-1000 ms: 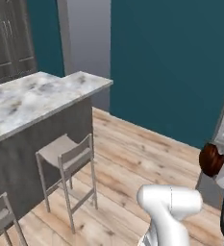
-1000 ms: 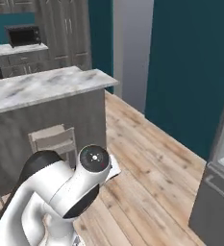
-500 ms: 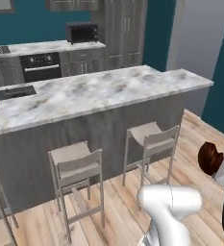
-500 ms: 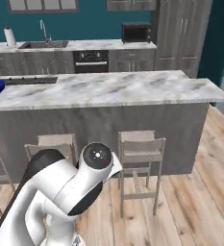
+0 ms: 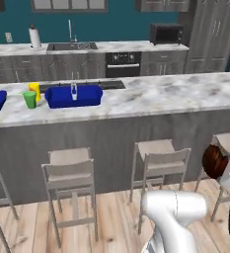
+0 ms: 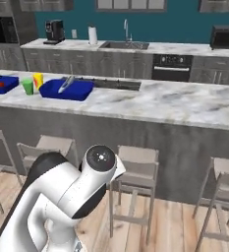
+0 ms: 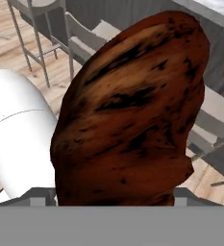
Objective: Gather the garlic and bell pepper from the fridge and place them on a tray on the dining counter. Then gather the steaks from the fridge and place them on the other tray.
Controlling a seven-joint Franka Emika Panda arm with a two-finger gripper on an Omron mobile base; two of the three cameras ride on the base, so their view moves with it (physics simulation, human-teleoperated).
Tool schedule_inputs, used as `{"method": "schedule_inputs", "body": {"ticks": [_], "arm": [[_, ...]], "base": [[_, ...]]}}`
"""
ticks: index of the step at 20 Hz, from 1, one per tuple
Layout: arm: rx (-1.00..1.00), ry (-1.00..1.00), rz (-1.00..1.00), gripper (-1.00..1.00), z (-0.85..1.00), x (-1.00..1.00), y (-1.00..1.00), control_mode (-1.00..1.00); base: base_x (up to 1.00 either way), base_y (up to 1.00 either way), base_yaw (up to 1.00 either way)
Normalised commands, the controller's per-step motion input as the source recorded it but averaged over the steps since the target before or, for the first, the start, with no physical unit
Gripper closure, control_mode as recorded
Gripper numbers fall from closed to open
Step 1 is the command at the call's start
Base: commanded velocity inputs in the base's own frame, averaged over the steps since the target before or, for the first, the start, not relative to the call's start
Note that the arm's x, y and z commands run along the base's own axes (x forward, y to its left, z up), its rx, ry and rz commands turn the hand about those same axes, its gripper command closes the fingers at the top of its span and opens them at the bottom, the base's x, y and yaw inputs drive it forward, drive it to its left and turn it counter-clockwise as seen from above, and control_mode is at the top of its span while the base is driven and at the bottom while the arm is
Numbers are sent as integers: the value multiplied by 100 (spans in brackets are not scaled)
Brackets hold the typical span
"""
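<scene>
end effector (image 7: 114, 199) gripping dark steak (image 7: 128, 110)

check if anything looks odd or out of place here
Nothing is spilled or damaged. The one unusual sight is the brown steak, held in the gripper above the stools, away from the counter.

Two blue trays (image 5: 73, 96), two cups (image 5: 29, 99)

No readable text, label, brand, number or sign on anything here.
</scene>
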Motion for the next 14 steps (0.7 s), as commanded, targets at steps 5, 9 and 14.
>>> {"method": "schedule_inputs", "body": {"ticks": [5,9,14], "arm": [[0,0,0,100,0,0,0,100],[0,0,0,100,0,0,0,100],[0,0,0,100,0,0,0,100]], "base": [[53,95,31],[48,52,12],[50,12,0]]}}
